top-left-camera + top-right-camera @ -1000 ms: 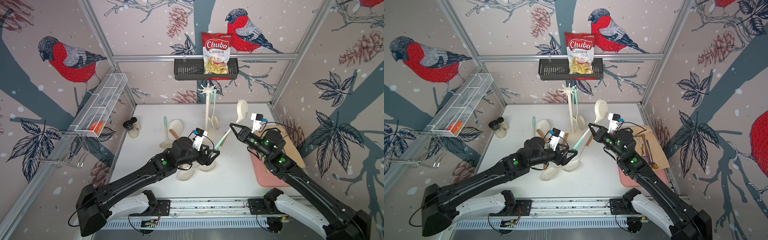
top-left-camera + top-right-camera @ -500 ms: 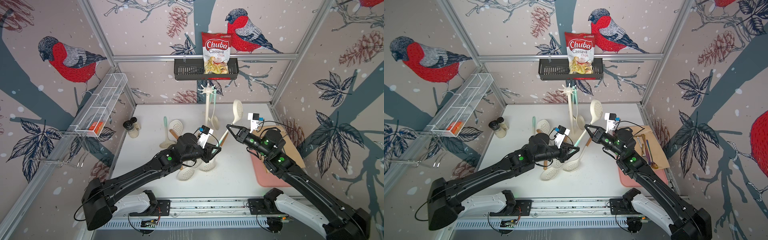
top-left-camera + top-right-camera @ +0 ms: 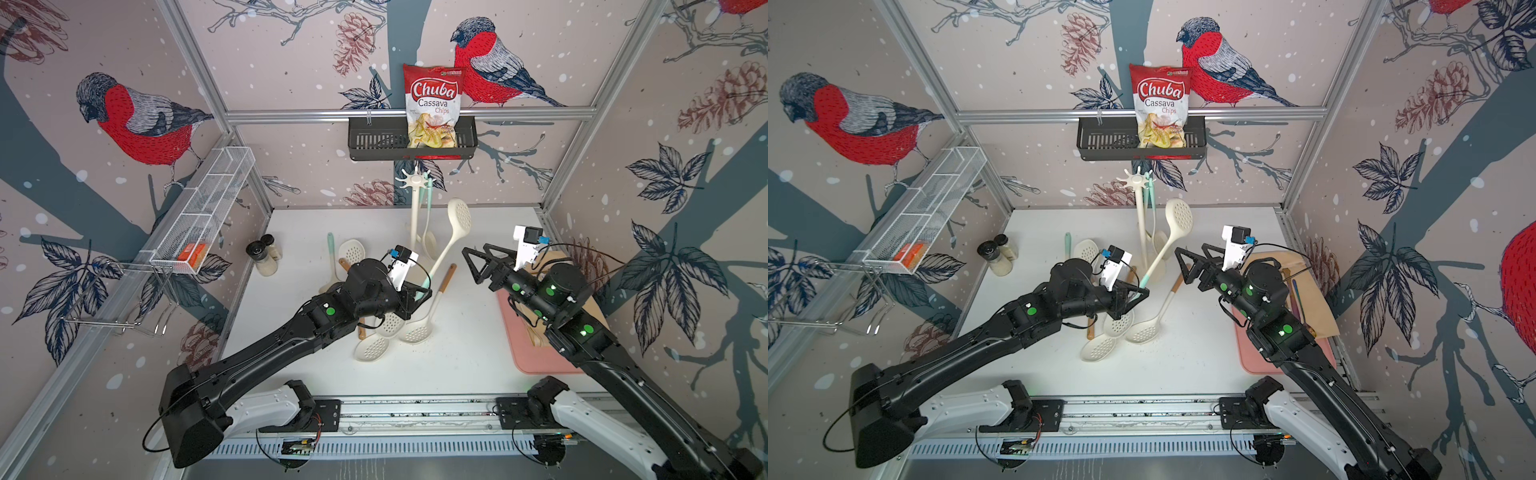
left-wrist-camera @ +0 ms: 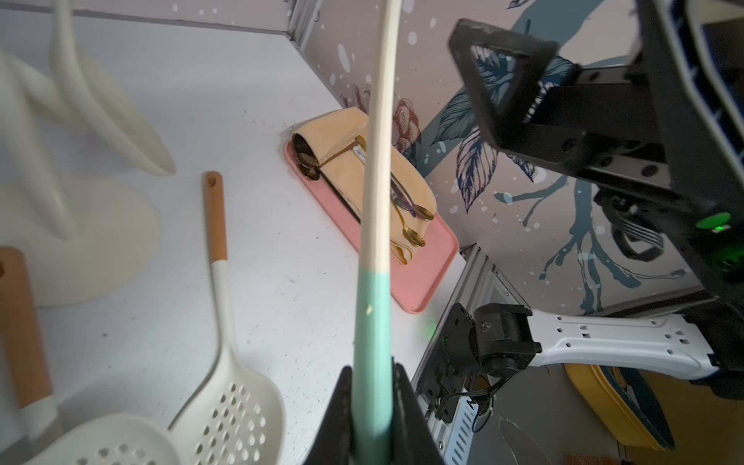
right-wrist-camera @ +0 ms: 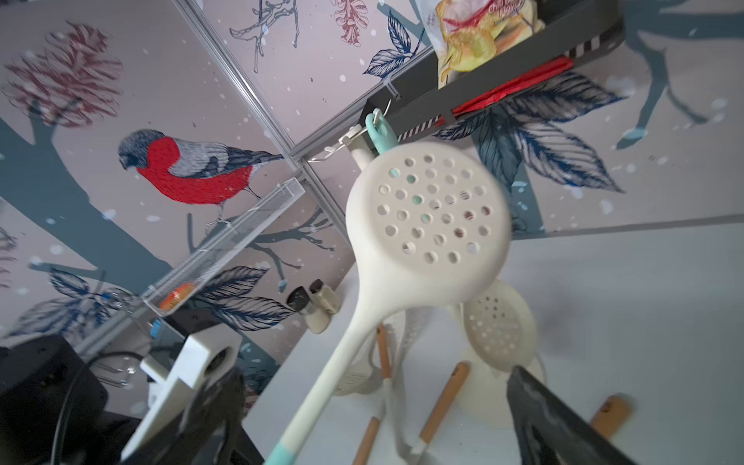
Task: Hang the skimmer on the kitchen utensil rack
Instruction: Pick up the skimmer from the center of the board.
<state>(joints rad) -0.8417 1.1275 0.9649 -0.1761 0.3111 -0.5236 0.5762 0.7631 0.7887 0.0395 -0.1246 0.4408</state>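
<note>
The skimmer [image 3: 459, 216] [image 3: 1179, 216] is cream with a perforated head and a teal handle end. It stands tilted in the air, head up, just right of the kitchen utensil rack [image 3: 414, 208] [image 3: 1140, 216]. My left gripper [image 3: 424, 293] [image 3: 1140, 293] [image 4: 372, 366] is shut on the teal end of the skimmer's handle [image 4: 376, 193]. My right gripper [image 3: 478, 252] [image 3: 1191, 250] [image 5: 374, 402] stands open to the right of the handle, touching nothing. In the right wrist view the skimmer head [image 5: 426, 217] partly covers the rack's star top [image 5: 354, 139].
A teal-handled utensil [image 3: 428, 199] hangs on the rack. Several more skimmers [image 3: 372, 347] lie on the table below my left gripper. A pink tray [image 3: 536, 357] with cutlery sits at the right, two shakers [image 3: 264, 257] at the left. A black basket [image 3: 374, 143] hangs above the rack.
My left gripper has shut on the skimmer's teal handle end. My right gripper has opened and let go of the handle, and the skimmer's head has swung left toward the rack.
</note>
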